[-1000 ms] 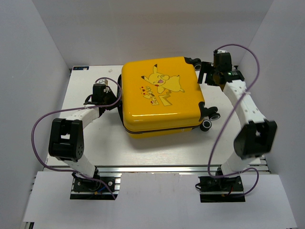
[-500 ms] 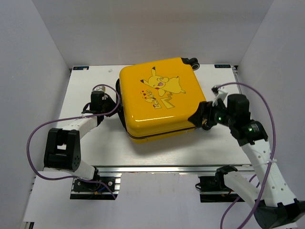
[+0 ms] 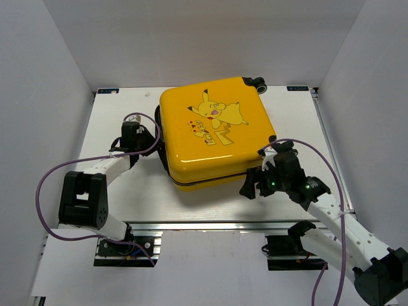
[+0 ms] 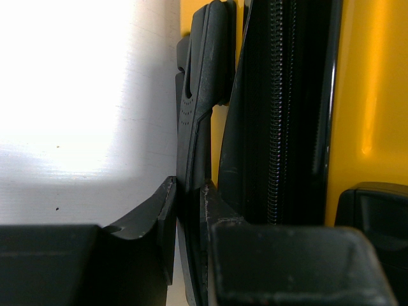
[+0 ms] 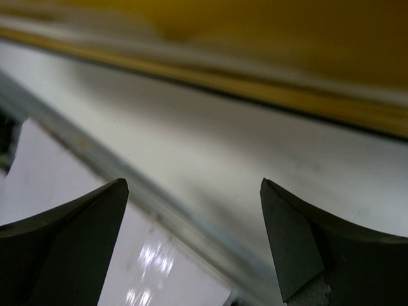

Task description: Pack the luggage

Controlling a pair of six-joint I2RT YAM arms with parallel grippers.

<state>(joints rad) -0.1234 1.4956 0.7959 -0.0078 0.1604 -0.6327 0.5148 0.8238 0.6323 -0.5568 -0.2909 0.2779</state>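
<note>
**Item: luggage (image 3: 213, 137)** – yellow hard shell, closed, lying flat on the white surface (image 3: 210, 205), cartoon (image 3: 213, 115) face up. It sits at the middle of the surface toward the back and is turned a little askew. One black wheel (image 3: 258, 83) shows at its far right corner. The left wrist view shows the black zipper (image 4: 275, 108) running between the two yellow halves.

**Left end effector (image 3: 152, 139)** – at the luggage's left side, low to the surface. Clenched: in the wrist view its two dark fingers (image 4: 150, 213) press on either side of the thin black handle (image 4: 194, 95) that stands off the shell.

**Right end effector (image 3: 250, 183)** – at the luggage's near right corner, a hand's width above the surface. Released: in the wrist view its fingertips (image 5: 89, 217) stand wide apart with nothing between them but bare surface and the surface's near edge. The yellow shell crosses the top of that view, blurred. Whether the end effector touches the luggage, I cannot tell.

**Arms** – white and black, with purple cables looping off each.
</note>
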